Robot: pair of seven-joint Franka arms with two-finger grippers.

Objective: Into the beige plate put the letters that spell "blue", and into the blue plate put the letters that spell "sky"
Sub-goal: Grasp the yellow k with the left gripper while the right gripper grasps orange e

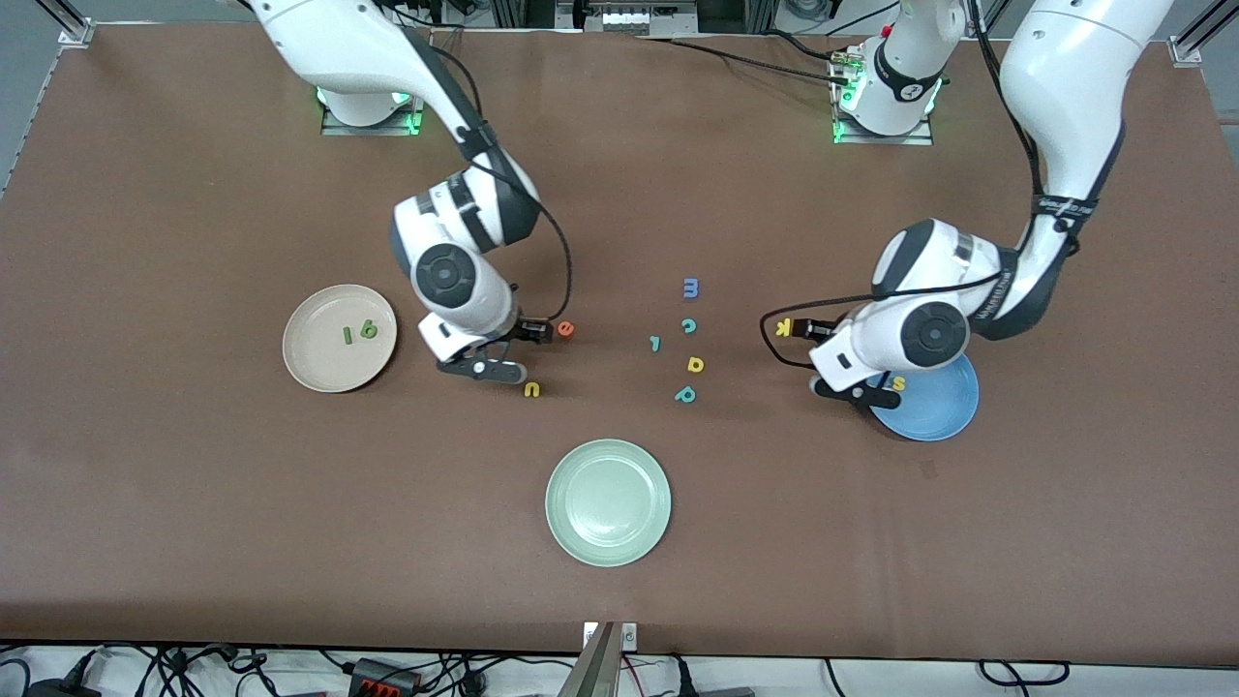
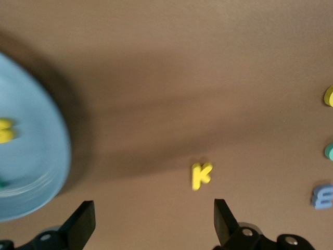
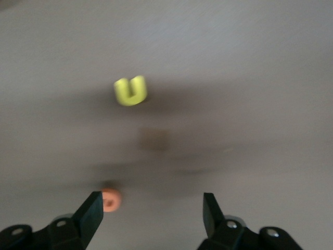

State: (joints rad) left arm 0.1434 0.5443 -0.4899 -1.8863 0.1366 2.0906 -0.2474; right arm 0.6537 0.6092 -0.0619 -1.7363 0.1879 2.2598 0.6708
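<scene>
The beige plate (image 1: 319, 363) holds the green "b" (image 1: 368, 329) and the dark green "l" (image 1: 347, 335). My right gripper (image 1: 534, 352) (image 3: 151, 213) is open and low over the table between the orange "e" (image 1: 565, 329) (image 3: 111, 200) and the yellow "u" (image 1: 530, 389) (image 3: 130, 90). The "e" lies just at one fingertip, ungripped. The blue plate (image 1: 934, 411) (image 2: 31, 156) holds the yellow "s" (image 1: 898, 383) (image 2: 5, 130). My left gripper (image 1: 819, 360) (image 2: 153, 219) is open and empty beside that plate, close to the yellow "k" (image 1: 784, 326) (image 2: 201, 175) on the table. The "y" is just in view on the blue plate.
A pale green plate (image 1: 608, 501) sits nearer the front camera, mid-table. Loose letters lie between the arms: blue "m" (image 1: 690, 287), teal "c" (image 1: 688, 326), teal "l"-like piece (image 1: 655, 343), yellow "a" (image 1: 695, 364), teal "p" (image 1: 685, 394).
</scene>
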